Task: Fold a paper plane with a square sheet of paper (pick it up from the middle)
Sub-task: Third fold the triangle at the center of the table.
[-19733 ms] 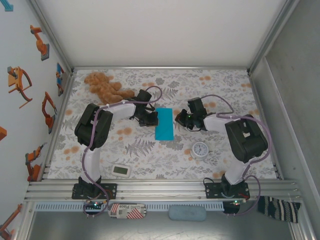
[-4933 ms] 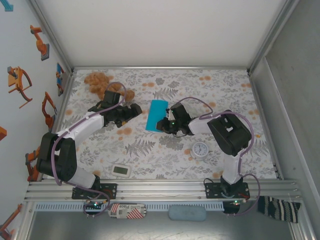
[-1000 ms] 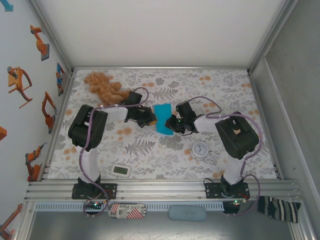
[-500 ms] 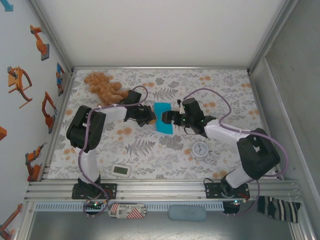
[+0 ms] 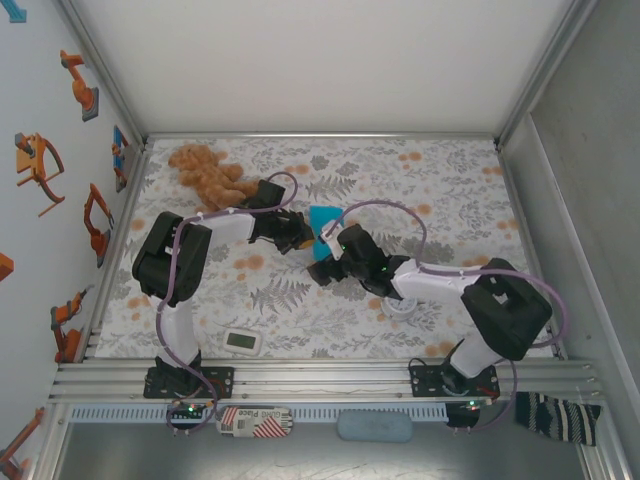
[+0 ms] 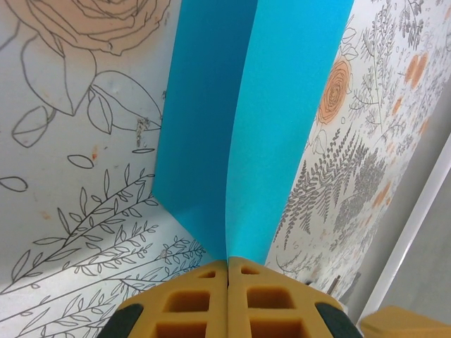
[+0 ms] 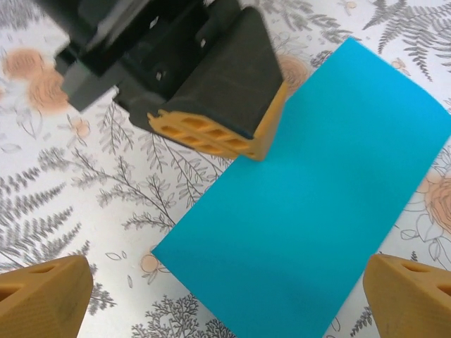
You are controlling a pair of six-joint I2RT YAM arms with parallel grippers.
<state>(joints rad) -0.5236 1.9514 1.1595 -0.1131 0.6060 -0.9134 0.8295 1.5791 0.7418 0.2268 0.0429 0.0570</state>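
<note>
The square sheet of paper (image 7: 310, 211) is turquoise and lies folded double as a long rectangle on the flowered table (image 5: 450, 190). My left gripper (image 6: 227, 264) is shut on its edge, pinching both layers (image 6: 282, 127) between the orange fingertips. In the top view that gripper (image 5: 299, 239) sits at the paper's (image 5: 321, 217) left side. My right gripper (image 7: 225, 299) hovers over the paper with its jaws wide open and nothing between them. From above, the right gripper (image 5: 328, 252) covers only part of the sheet. The left gripper's fingers (image 7: 211, 134) touch the paper's edge in the right wrist view.
A brown teddy bear (image 5: 206, 172) lies at the back left, behind the left arm. The round white clock (image 5: 400, 305) is half under the right forearm. A white rectangular gadget (image 5: 243, 342) lies near the front rail.
The right arm swung from the paper's right side to above and in front of it. Its jaws opened wide. The left gripper stayed shut on the paper's edge.
</note>
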